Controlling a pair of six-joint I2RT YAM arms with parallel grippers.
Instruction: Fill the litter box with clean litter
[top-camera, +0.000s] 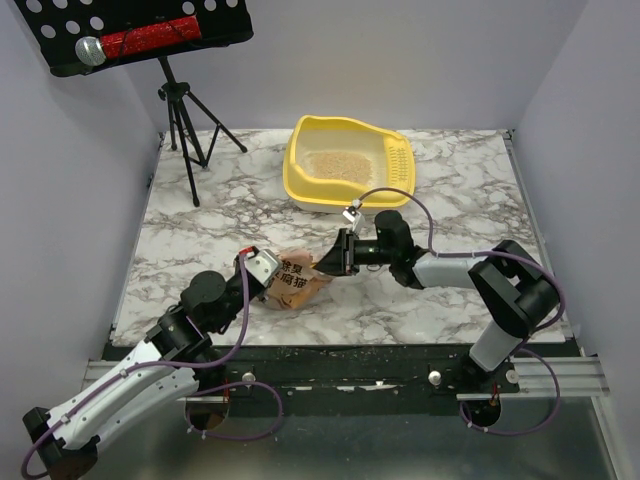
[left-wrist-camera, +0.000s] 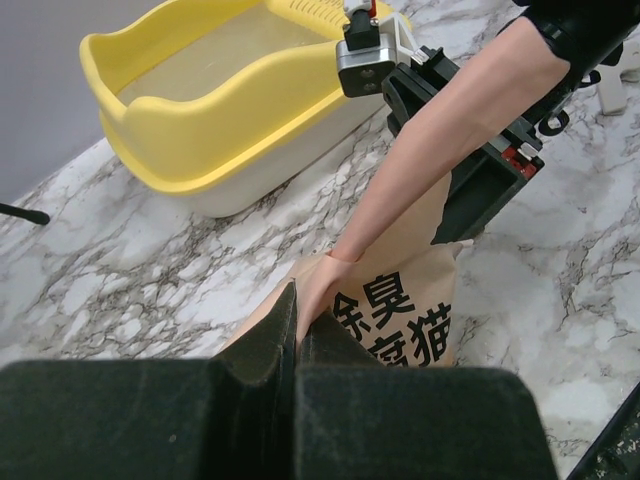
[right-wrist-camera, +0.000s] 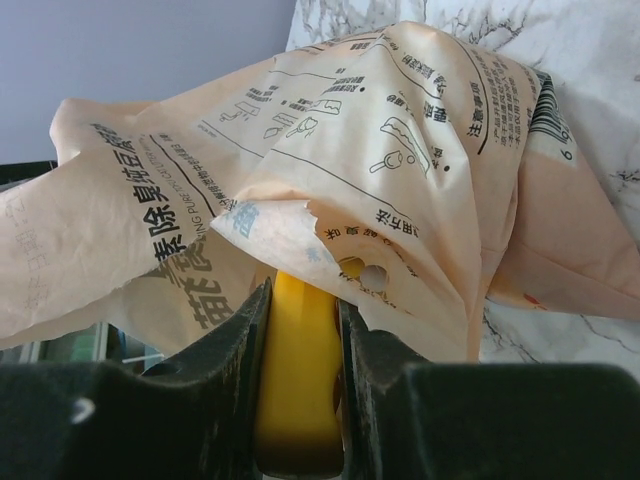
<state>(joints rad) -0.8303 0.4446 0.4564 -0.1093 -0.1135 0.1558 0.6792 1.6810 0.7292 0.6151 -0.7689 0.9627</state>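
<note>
The yellow litter box (top-camera: 300, 187) stands at the back centre of the marble table, also seen in the left wrist view (left-wrist-camera: 200, 140). Pale beige clean litter (top-camera: 335, 163) covers its floor (left-wrist-camera: 215, 60). A tan printed bag (top-camera: 295, 283) lies between the arms near the front. My left gripper (top-camera: 262, 268) is shut on the bag's edge (left-wrist-camera: 297, 310). My right gripper (top-camera: 325, 262) reaches into the bag's mouth and is shut on the handle of a yellow scoop (right-wrist-camera: 298, 370). The bag (right-wrist-camera: 400, 150) hides the scoop's bowl.
A black music stand holding a red microphone (top-camera: 140, 40) stands on a tripod (top-camera: 185, 120) at the back left. Grey walls close the table's left, right and back sides. Loose grains lie on the black rail (top-camera: 330, 352) by the arm bases.
</note>
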